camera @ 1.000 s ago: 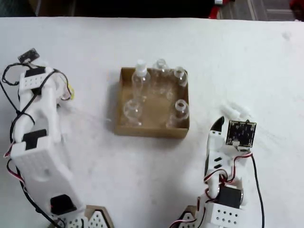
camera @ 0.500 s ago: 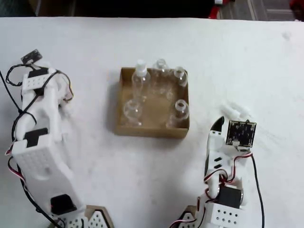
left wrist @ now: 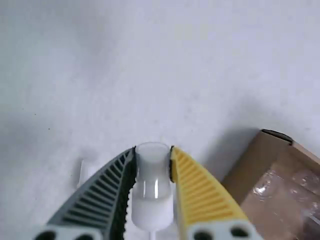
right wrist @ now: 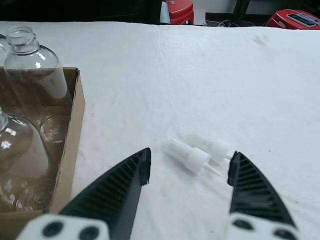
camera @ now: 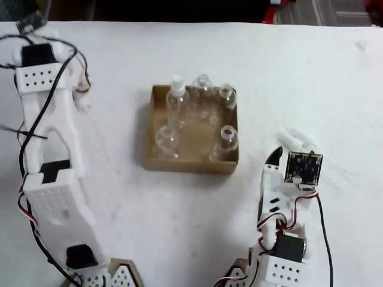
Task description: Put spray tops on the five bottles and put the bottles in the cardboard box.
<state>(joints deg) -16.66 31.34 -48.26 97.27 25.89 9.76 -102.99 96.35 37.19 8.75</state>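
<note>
The cardboard box [camera: 191, 166] stands mid-table with five clear bottles in it. One bottle [camera: 178, 98] at its far left corner wears a white spray top; the others, such as the bottle [camera: 227, 141] at the near right, have bare necks. My left gripper [left wrist: 152, 151] is shut on a white spray top [left wrist: 152, 175], held over the cloth left of the box corner [left wrist: 280, 165]. In the high view the left gripper [camera: 81, 98] sits far left of the box. My right gripper [right wrist: 190, 153] is open, with two loose spray tops [right wrist: 192, 156] lying on the cloth between its fingers.
White cloth covers the table [camera: 311, 72]. The two loose spray tops [camera: 296, 141] lie right of the box, just beyond the right gripper [camera: 281, 153]. Open cloth stretches behind the box and to its right. The arm bases stand at the near edge.
The left arm has stretched away toward the table's far left corner, its wrist moving up and back. The right arm, the box and the bottles have not moved.
</note>
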